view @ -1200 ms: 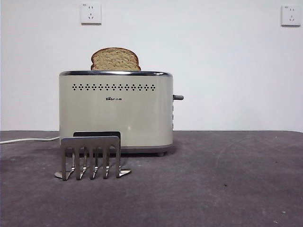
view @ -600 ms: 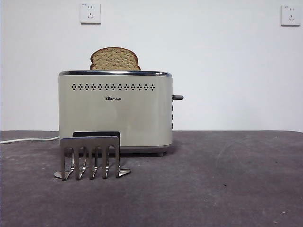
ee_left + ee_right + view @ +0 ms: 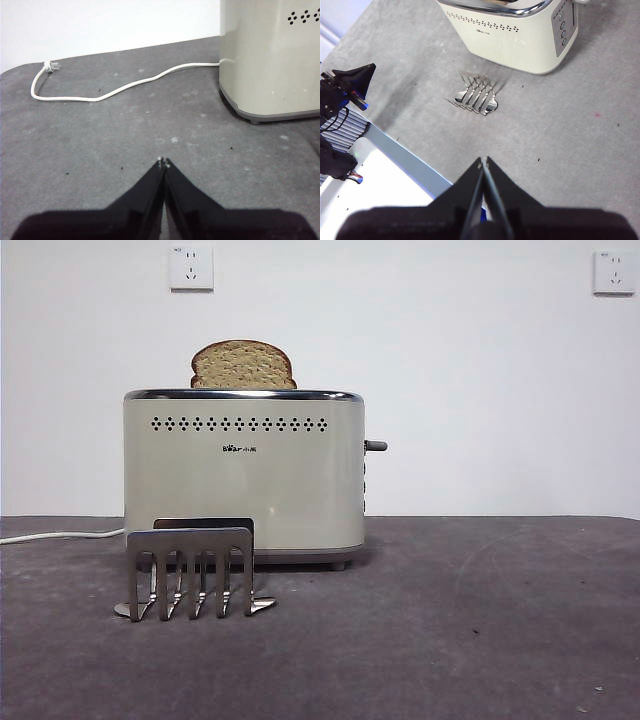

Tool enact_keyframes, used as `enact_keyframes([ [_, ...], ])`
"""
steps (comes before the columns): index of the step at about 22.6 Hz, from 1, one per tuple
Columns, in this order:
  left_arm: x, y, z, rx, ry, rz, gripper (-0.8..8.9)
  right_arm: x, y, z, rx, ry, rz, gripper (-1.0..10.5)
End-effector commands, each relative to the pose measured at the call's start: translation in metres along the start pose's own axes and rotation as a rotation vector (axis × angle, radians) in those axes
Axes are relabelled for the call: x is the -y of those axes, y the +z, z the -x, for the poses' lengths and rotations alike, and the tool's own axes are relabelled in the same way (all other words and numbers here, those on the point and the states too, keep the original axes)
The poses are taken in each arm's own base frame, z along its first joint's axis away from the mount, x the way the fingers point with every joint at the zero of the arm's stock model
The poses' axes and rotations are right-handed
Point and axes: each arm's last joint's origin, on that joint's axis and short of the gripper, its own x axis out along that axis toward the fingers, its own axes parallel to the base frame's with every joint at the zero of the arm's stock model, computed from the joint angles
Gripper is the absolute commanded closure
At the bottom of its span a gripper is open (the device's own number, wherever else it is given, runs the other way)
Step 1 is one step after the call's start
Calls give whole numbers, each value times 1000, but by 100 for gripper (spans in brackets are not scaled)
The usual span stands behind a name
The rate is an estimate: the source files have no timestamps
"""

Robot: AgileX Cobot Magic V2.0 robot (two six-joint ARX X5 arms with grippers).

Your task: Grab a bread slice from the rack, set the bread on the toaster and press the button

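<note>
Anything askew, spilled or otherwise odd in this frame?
One oddity: the toaster's white cord lies loose on the table, its plug in no socket. Otherwise tidy: the slice of bread stands upright in the toaster's top, and the rack stands upright in front of it.

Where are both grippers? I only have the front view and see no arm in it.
Observer: The left gripper hangs over bare table beside the toaster, jaws shut, holding nothing.
Operator: And the right one?
Observer: The right gripper is high above the table's near side, jaws shut and empty, looking down on the rack.
Operator: Is the toaster plugged in?
Observer: No, the plug on its white cord lies loose on the table.
</note>
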Motion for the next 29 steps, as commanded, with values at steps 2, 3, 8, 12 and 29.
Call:
enact_keyframes([
  [2,0,-4,-1,-14,3,14,817,1,-1,-1,-6,0,7,946],
  [3,0,-4,-1,-14,3,14,817,1,-1,-1,-6,0,7,946],
  [8,0,-4,-1,-14,3,14,817,1,-1,-1,-6,0,6,946],
  [12,0,-4,-1,-14,3,14,817,1,-1,-1,0,-2,24,946],
  [29,0,-4,-1,-14,3,14,817,52,-127,-40,738,-554,73,946],
])
